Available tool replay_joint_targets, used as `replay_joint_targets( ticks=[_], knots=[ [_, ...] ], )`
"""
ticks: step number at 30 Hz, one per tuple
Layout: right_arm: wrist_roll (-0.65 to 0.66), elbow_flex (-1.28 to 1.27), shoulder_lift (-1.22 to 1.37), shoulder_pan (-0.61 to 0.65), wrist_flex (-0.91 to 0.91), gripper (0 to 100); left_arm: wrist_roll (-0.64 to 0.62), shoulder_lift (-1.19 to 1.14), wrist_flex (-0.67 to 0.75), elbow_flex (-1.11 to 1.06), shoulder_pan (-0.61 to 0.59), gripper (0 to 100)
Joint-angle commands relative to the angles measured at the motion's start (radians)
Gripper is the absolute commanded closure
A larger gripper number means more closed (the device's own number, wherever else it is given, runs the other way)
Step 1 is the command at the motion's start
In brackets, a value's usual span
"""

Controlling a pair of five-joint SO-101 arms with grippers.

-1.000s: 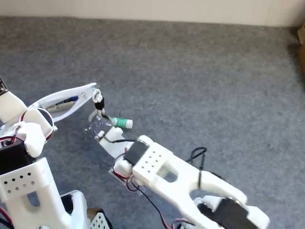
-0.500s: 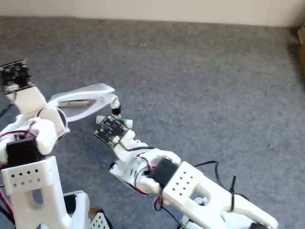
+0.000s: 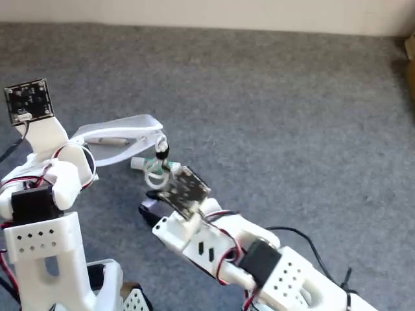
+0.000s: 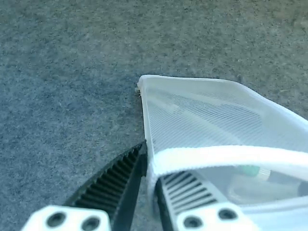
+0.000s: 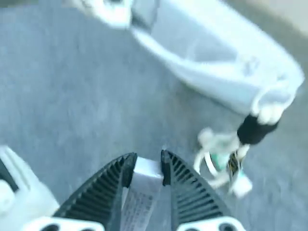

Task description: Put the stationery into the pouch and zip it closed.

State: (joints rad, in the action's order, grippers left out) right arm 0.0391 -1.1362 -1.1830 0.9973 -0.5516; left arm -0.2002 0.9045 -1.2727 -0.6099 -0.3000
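Note:
In the high view, the left arm holds up a white mesh pouch [image 3: 120, 137] by one end. My left gripper [image 4: 149, 155] is shut on the pouch's [image 4: 202, 120] rim, and a green-tipped item [image 4: 250, 170] shows through the mesh. A black zipper pull [image 3: 162, 150] with a white ring hangs at the pouch's far end, beside a green-and-white marker [image 3: 146, 164]. My right gripper [image 5: 147, 161] is short of the pouch [image 5: 211, 53] and is shut on a flat white stationery piece [image 5: 142, 190]. The zipper pull [image 5: 254, 129] and the marker [image 5: 226, 166] lie ahead of it.
Grey carpet [image 3: 292, 110] covers the table, with free room to the right and back. The left arm's white base [image 3: 48, 259] stands at the front left. The right arm's body [image 3: 259, 265] crosses the front. A pale wall edge [image 3: 207, 13] runs along the back.
The left arm has carried the pouch a little to the right. The right arm has turned its wrist and lifted its gripper higher.

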Motion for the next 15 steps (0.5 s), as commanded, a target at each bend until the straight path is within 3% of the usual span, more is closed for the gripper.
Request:
replay_joint_targets(
  ticks=[1, 15],
  knots=[
    [-0.005, -0.031, -0.113, 0.007, 0.151, 99.4, 0.008, 0.018, 0.018, 0.008, 0.027, 99],
    [-0.003, -0.174, -0.245, 0.007, 0.691, 99.4, 0.008, 0.018, 0.018, 0.007, 0.024, 99]
  ],
)
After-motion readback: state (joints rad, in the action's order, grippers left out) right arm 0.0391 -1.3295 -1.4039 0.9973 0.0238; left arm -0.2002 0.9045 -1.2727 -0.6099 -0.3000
